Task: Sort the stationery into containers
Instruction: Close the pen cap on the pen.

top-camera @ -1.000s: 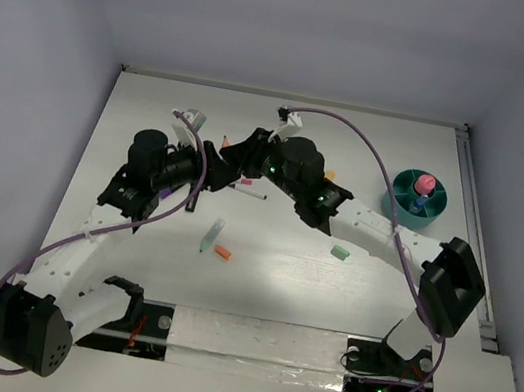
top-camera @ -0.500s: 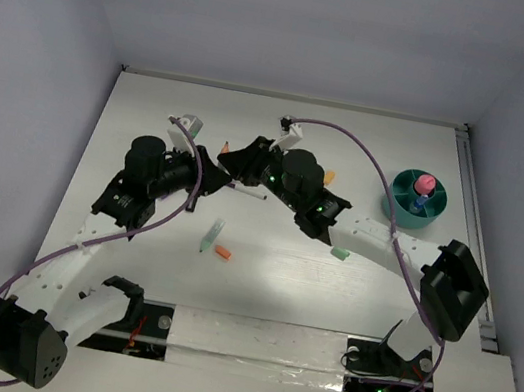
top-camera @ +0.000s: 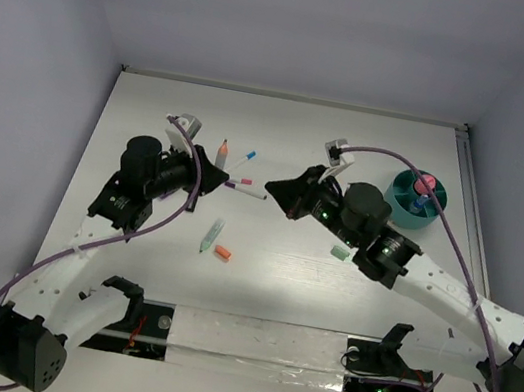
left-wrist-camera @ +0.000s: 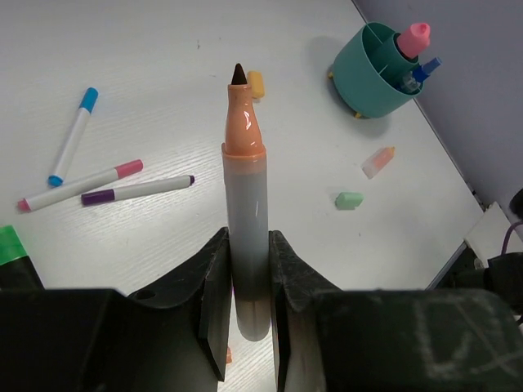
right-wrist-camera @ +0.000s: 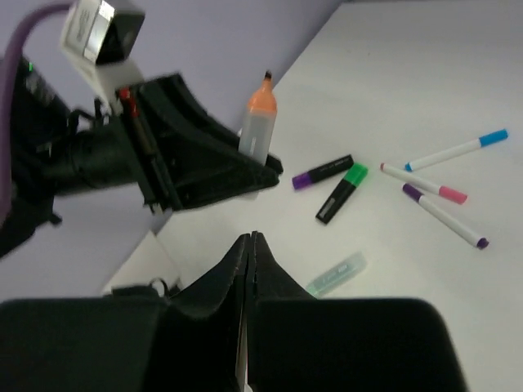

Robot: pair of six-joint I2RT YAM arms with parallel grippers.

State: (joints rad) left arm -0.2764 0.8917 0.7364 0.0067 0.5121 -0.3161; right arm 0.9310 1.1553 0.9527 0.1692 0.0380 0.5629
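Between jaws of left gripper (left-wrist-camera: 248,249): orange-tipped marker (left-wrist-camera: 243,175) clamped, tip outward.

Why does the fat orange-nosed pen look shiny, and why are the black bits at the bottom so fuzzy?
Left wrist view: light glints off the orange-tipped marker; the left end effector holding it sits too near the lens, so it looks dark and soft. Right wrist view: the shut right end effector blurs likewise. Top view: sharp, with a brighter patch on the table.

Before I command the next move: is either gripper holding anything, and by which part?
The left gripper clamps the rear end of the barrel of an orange-necked marker, nib pointing away. The right gripper is shut on nothing.
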